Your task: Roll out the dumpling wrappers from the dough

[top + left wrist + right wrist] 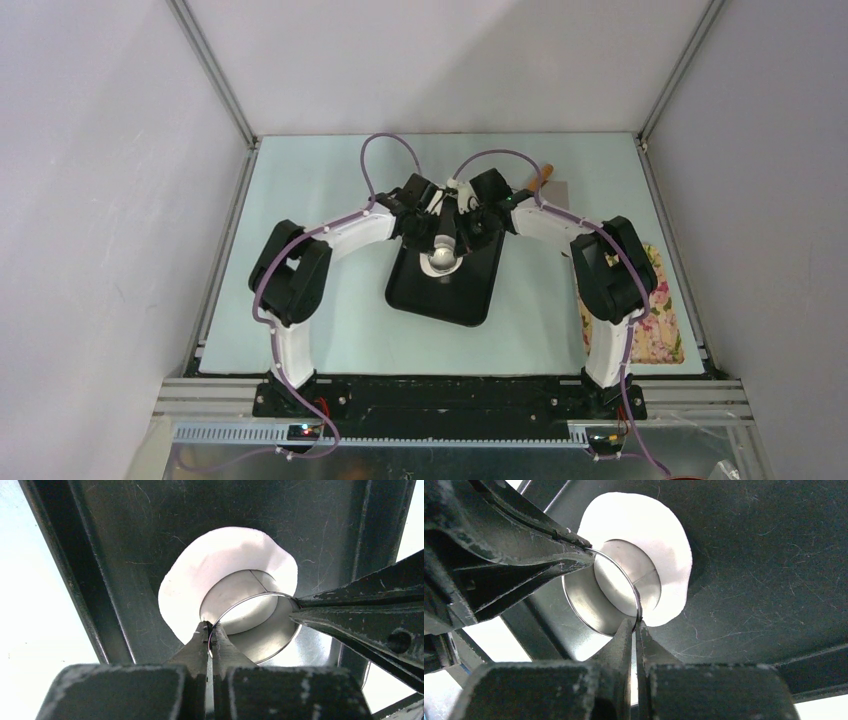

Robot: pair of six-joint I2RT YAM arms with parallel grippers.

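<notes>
Left gripper (210, 630) and right gripper (637, 625) each clench the cup (270, 640) by its rim (separate spots), probably pressing it evenly into dough (200, 565) in the middle of the desk.

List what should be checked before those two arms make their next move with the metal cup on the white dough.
1. Left gripper clamped on the steel cup: ok, shut on its thin rim.
2. Right gripper clamped on the cup: ok, shut on the rim at another spot.
3. Cup over the dough: ok, flattened dough shows beyond its far side.
4. Dough margin all round the cup: cannot tell, the cup's wall hides the near side.
5. Dough inside the black tray: ok, lying flat on its floor.
6. Cup pressed right through the dough: cannot tell.
</notes>
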